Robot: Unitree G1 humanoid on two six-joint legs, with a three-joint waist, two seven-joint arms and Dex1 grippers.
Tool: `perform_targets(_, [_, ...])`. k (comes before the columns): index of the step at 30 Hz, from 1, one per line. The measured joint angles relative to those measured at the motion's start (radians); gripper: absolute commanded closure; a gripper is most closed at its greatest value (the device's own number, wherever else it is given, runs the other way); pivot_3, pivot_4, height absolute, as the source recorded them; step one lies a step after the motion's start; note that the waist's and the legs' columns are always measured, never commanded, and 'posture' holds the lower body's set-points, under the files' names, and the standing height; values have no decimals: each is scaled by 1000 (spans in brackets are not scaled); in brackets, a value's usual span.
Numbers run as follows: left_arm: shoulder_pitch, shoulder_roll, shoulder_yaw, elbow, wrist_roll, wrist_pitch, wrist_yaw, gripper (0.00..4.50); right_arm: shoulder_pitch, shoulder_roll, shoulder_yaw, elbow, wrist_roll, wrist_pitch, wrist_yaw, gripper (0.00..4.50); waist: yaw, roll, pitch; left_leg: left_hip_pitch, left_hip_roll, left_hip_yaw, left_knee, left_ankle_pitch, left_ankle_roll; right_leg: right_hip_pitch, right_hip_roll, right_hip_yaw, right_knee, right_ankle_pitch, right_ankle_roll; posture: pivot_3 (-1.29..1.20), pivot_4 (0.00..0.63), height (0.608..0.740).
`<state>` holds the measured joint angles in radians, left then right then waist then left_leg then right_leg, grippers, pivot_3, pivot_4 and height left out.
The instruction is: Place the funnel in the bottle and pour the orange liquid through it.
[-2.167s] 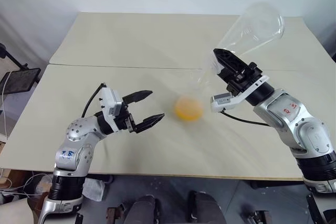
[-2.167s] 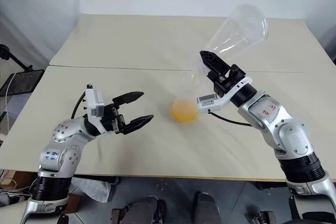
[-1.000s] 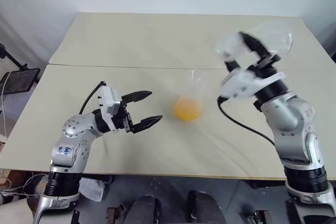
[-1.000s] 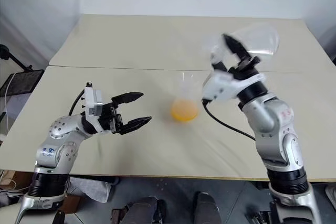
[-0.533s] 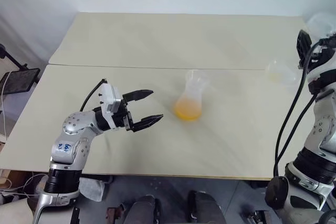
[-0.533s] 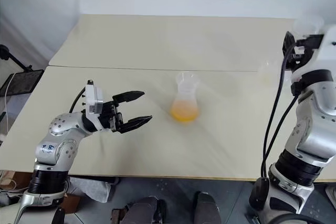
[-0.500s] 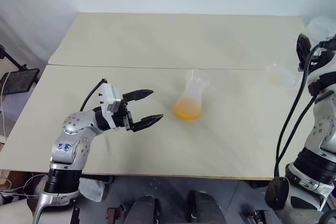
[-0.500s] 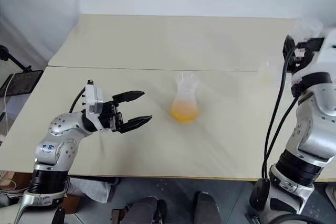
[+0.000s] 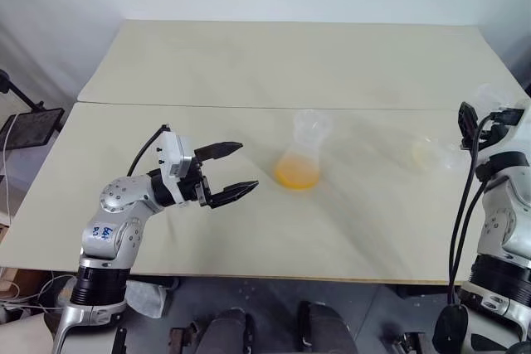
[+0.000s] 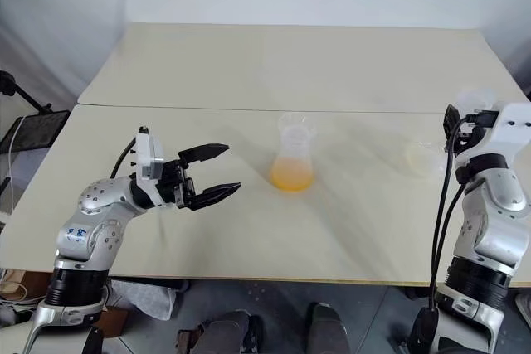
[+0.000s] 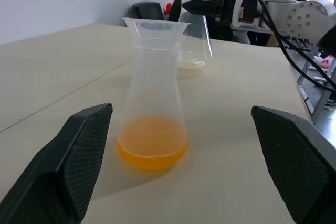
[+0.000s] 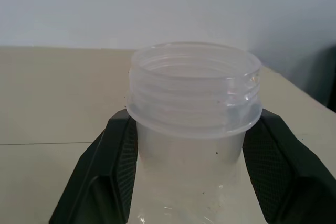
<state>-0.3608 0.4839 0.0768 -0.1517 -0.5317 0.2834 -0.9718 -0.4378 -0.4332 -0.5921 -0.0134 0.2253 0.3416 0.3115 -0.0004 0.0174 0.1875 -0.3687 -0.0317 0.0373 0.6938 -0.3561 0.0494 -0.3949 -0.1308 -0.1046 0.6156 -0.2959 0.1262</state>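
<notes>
Bottle (image 9: 297, 157) ahead of spread left gripper (image 9: 231, 171).

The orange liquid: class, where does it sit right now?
In the left eye view the orange liquid fills the base of the bottle near the table's centre, just right of the open left pincer.

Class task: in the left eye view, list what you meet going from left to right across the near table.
left gripper → bottle holding the orange liquid, funnel in its neck → clear flask → right gripper.
</notes>
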Motion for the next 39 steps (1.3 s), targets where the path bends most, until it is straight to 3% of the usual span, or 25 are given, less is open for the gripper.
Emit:
perform_targets(2, [3,1,0,-8,-1,4,2,0,20,0,0,-9,19,-13,-1,92,0,0,0,0,0,0,0,0,0,0,0,0,0,0,0,0,150,740])
perform_targets(3, [6,2,0,-12,-1,7,2,0,27,0,0,-15,24,-18,-2,37,-1,0,0,0,0,0,0,0,0,0,0,0,-1,0,0,0,150,740])
perform_targets(9, [13,2,1,-15,-3,20,5,0,78,-55,-2,-109,119,20,23,37,2,0,0,0,0,-1,0,0,0,1,0,1,-2,0,0,0,150,740])
perform_targets(17, [12,9,4,6,-9,23,-3,0,256,-140,-31,-271,285,88,147,37,8,0,0,0,0,-1,0,0,0,2,0,1,-4,0,0,0,150,740])
perform_targets(24, [13,22,18,12,-9,-1,-17,0,422,-213,-113,-326,389,38,332,37,23,0,0,0,0,0,0,0,0,3,0,1,-5,0,0,0,150,740])
perform_targets(31, [61,172,35,42,-6,-1,-115,0,770,-318,-153,-453,501,5,748,37,23,-1,0,1,2,-1,-1,0,0,5,0,2,-10,0,0,0,150,740])
perform_targets(39, [109,201,62,54,37,-78,-125,0,752,-317,-38,-476,473,-111,866,37,28,-2,1,0,3,-3,0,-1,-1,4,-4,4,-9,0,0,0,150,740])
